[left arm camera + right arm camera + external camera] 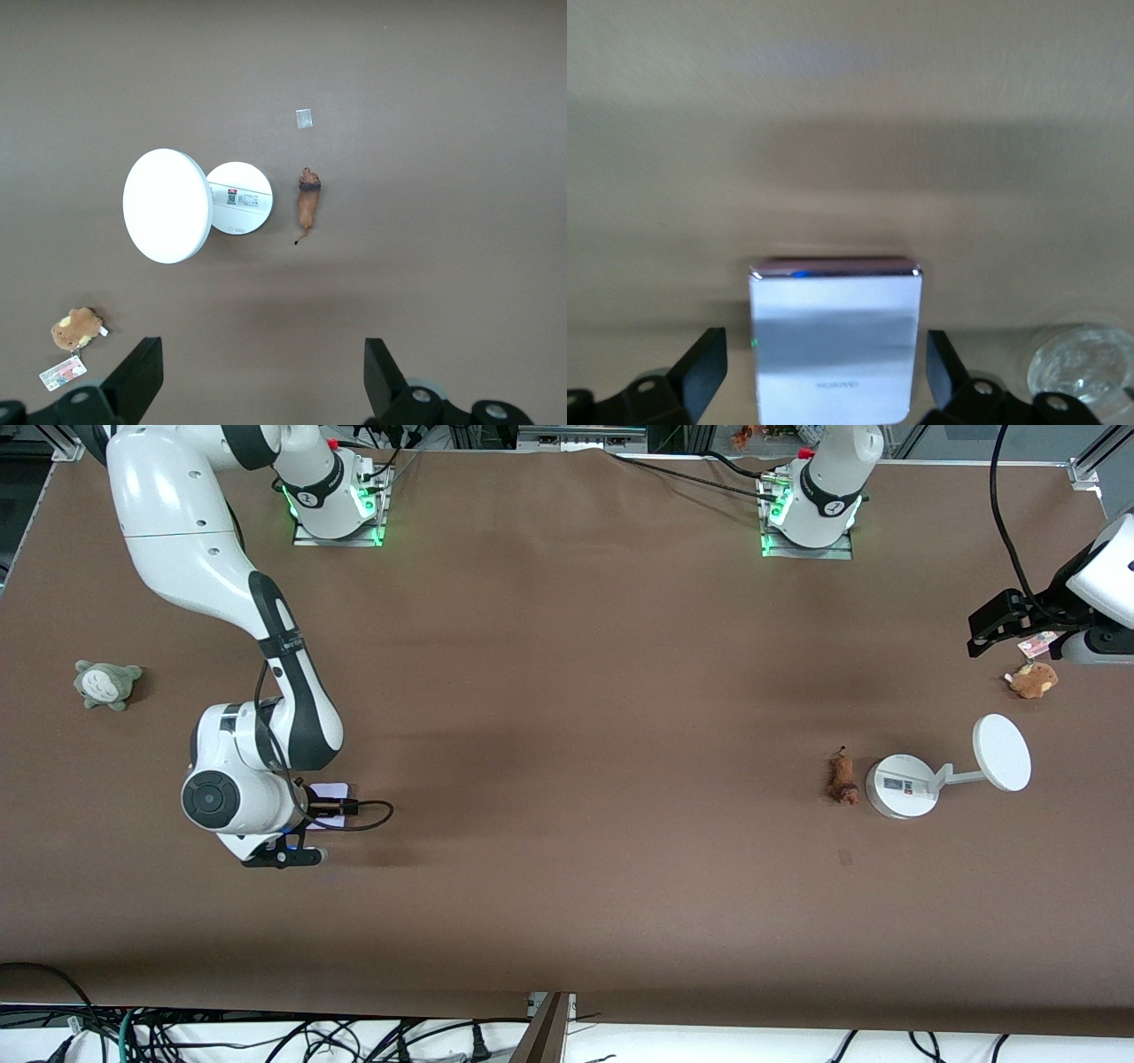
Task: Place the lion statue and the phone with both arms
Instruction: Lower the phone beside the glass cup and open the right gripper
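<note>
The phone (pixel 333 789), a pale lavender-white slab, lies flat on the brown table toward the right arm's end. My right gripper (pixel 310 802) is low over it, mostly hidden under the wrist. In the right wrist view the phone (pixel 833 341) lies between the open fingers (pixel 704 367) of the right gripper (pixel 824 372), with a gap on each side. The lion statue (pixel 842 779), small and reddish-brown, lies beside the white stand's base; it also shows in the left wrist view (pixel 307 202). My left gripper (pixel 997 624) hangs high, open and empty (pixel 261 376).
A white stand (pixel 902 786) with a disc (pixel 1002 752) stands next to the lion. A tan plush with a tag (pixel 1032 680) lies below the left hand. A grey plush (pixel 106 684) lies near the right arm's table end. A small grey marker (pixel 845 856) is on the table.
</note>
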### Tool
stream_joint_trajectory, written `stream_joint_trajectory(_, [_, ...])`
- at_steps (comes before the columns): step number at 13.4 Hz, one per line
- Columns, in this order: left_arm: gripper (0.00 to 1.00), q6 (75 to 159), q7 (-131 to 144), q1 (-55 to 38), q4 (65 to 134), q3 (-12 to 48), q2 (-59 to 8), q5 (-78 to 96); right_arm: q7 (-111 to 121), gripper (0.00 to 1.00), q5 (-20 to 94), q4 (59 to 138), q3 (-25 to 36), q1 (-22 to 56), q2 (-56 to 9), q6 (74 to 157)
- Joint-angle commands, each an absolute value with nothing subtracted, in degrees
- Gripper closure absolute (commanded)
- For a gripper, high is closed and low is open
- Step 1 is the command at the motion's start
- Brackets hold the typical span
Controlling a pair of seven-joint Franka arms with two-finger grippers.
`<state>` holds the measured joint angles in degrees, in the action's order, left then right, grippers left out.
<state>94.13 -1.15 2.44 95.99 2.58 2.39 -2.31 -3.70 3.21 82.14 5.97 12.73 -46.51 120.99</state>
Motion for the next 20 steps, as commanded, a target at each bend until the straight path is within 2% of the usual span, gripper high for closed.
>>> stream_joint_trajectory(1, [0.00, 92.64, -2.02, 2.55, 94.04, 2.90, 1.49, -3.52, -1.07, 0.00, 3.25, 79.90, 5.27, 12.39, -43.96, 120.06])
stream_joint_trajectory(6, [0.00, 92.55, -2.02, 2.55, 94.04, 2.90, 1.49, -3.52, 0.35, 0.00, 2.99, 79.89, 5.71, 11.87, -36.14, 118.49])
stream_joint_trajectory(13, [0.00, 92.46, -2.02, 2.55, 94.04, 2.90, 1.49, -3.52, 5.53, 0.00, 3.16, 79.63, 10.89, 11.78, -23.66, 101.71])
stream_joint_trajectory(16, [0.00, 92.46, -2.02, 2.55, 94.04, 2.90, 1.50, -3.52, 4.32, 0.00, 3.08, 77.09, 10.73, 11.78, -20.05, 93.01])
stream_joint_trajectory(18, [0.00, 92.46, -2.02, 2.55, 94.04, 2.90, 1.58, -3.52, -0.15, 0.00, 3.07, 78.30, 10.28, 11.43, -16.80, 92.20])
stream_joint_trajectory(20, [0.00, 92.37, -2.02, 2.46, 94.13, 2.90, 1.58, -3.52, -1.49, 0.00, 2.99, 83.73, 8.19, 10.90, -11.28, 92.98])
